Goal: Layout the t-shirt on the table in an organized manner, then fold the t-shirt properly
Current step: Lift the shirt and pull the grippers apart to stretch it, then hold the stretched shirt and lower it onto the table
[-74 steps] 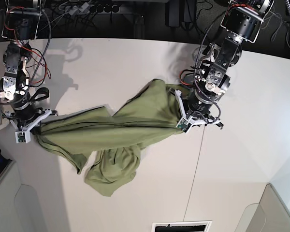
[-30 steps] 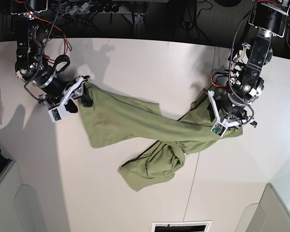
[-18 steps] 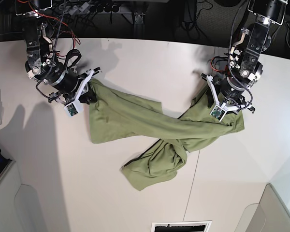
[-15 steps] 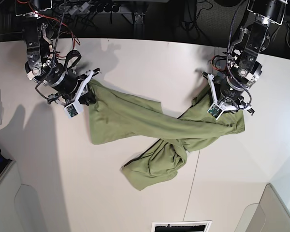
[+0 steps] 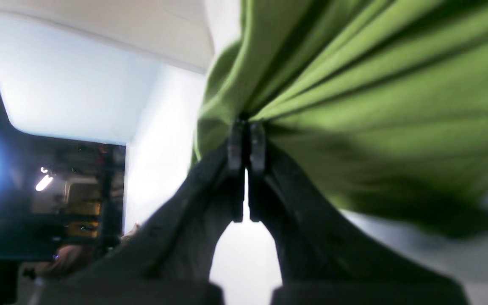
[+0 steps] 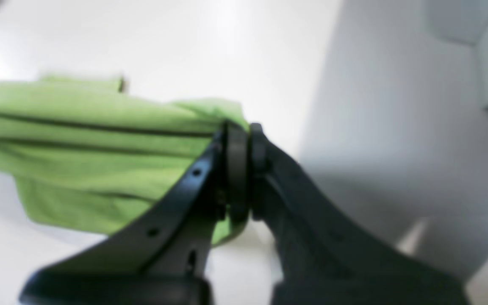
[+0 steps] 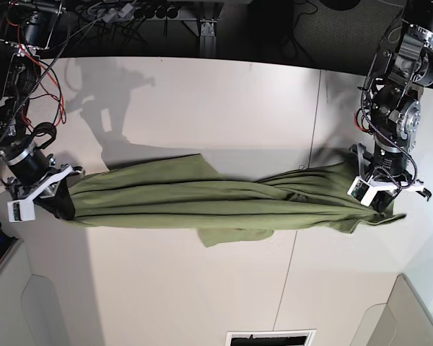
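In the left wrist view, one left gripper [image 5: 246, 140] has its two dark fingers [image 5: 235, 144] pressed together, clenched on a bunched edge of the t-shirt [image 5: 354, 84]. The green cloth fans out from the pinch in several long folds toward the upper right, with the white table [image 5: 163, 140] pale behind it.

In the right wrist view, one right gripper [image 6: 242, 140] is likewise clamped, its two fingers [image 6: 233, 148] closed on a corner of the t-shirt [image 6: 91, 135]. The cloth runs off to the left in a flat band with several dark crease lines, above the table [image 6: 227, 51].

In the base view there are two arms, one t-shirt and one table. The t-shirt [image 7: 202, 198] is drawn out into one long, narrow, wrinkled band across the table [image 7: 202, 108], a loose flap sagging below its middle. The right gripper [image 7: 49, 196] grasps the end at the picture's left; the left gripper [image 7: 377, 193] grasps the end at the picture's right. One thin dark seam [image 7: 303, 180] runs down the tabletop, passing under the cloth near the left gripper's end.
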Tool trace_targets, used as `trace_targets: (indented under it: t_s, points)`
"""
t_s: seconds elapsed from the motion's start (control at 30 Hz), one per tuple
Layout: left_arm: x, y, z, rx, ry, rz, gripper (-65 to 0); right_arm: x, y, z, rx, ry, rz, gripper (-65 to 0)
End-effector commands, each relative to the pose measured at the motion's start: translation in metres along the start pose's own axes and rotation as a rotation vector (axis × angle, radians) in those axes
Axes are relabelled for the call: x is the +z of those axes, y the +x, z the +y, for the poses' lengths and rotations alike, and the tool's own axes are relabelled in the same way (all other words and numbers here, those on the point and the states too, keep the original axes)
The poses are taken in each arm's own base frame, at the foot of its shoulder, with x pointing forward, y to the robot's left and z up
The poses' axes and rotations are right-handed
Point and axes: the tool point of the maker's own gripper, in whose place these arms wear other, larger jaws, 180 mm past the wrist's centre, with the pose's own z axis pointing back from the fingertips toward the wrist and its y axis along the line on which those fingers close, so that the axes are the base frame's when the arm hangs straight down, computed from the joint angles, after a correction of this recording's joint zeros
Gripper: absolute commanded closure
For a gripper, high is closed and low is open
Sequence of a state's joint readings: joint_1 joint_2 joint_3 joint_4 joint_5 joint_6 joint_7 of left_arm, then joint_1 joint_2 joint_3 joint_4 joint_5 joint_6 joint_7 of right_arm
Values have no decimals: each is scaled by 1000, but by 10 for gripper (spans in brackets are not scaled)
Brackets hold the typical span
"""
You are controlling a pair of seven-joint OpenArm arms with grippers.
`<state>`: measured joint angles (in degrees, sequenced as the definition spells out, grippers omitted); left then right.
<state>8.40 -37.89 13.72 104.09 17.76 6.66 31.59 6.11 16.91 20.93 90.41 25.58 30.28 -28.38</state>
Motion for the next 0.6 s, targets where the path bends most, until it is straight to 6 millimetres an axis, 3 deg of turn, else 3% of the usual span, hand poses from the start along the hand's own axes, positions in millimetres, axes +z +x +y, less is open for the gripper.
trace_targets:
  t_s: [0.0, 0.17, 0.27, 0.3, 0.37, 0.43, 0.5, 0.57]
  points:
    - [2, 16, 24, -3, 69, -45, 0, 7, 26, -13, 14, -22, -71, 0]
    - [15, 44, 28, 78, 50, -115, 0, 15, 23, -26, -6, -45, -41, 0]
    - [15, 46, 8, 111, -62, -119, 0, 14, 18, -26, -8, -45, -15, 0]
    - [16, 46, -1, 120, -104, -115, 0, 14, 18, -26, -8, -46, -13, -46]
    - [16, 45, -16, 149, -164, -103, 0, 14, 18, -26, -9, -44, -14, -246]
    - [14, 38, -31, 174, -221, -73, 0, 14, 18, -25, -10, -43, -14, -380]
    - [14, 26, -47, 192, -279, -19, 0, 14, 12, -25, -14, -41, 18, -403]
    - [19, 16, -65, 204, -342, 24, -93, 15, 4, -21, -40, -22, 47, -403]
